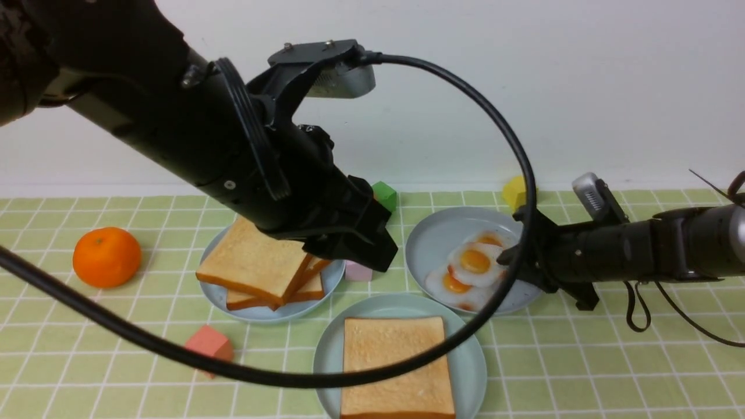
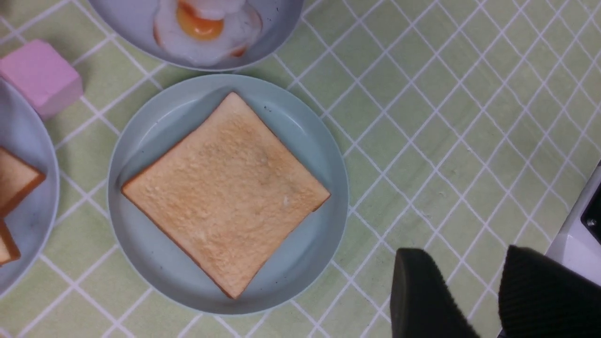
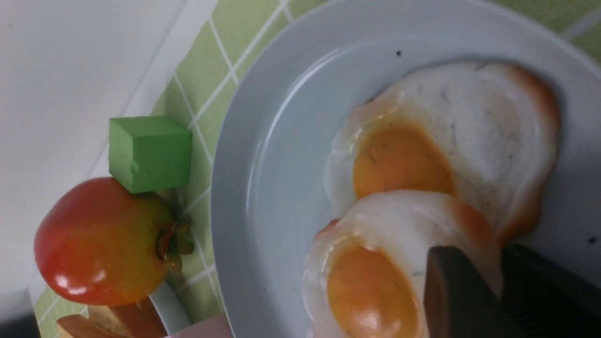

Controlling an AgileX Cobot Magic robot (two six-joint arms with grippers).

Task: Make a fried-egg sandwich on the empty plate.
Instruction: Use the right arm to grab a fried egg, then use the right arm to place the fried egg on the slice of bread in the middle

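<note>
On the right gripper point(image 3: 500, 267) we see jaws seemingly clenched on the rim of a glossy white fried egg with orange yolk point(image 3: 371, 286), though the view is tight. It overlaps a second egg point(image 3: 422, 141), which may drag along. The left gripper point(image 2: 467, 267) hangs, jaws partly open, near the pale mint-green plate point(image 2: 155, 263) holding one square golden-brown toast slice point(image 2: 225, 192).

A toast slice point(image 1: 397, 364) lies flat on the near mint plate point(image 1: 472, 372), while the right tool point(image 1: 505, 256) meets the top fried egg point(image 1: 474, 261).
</note>
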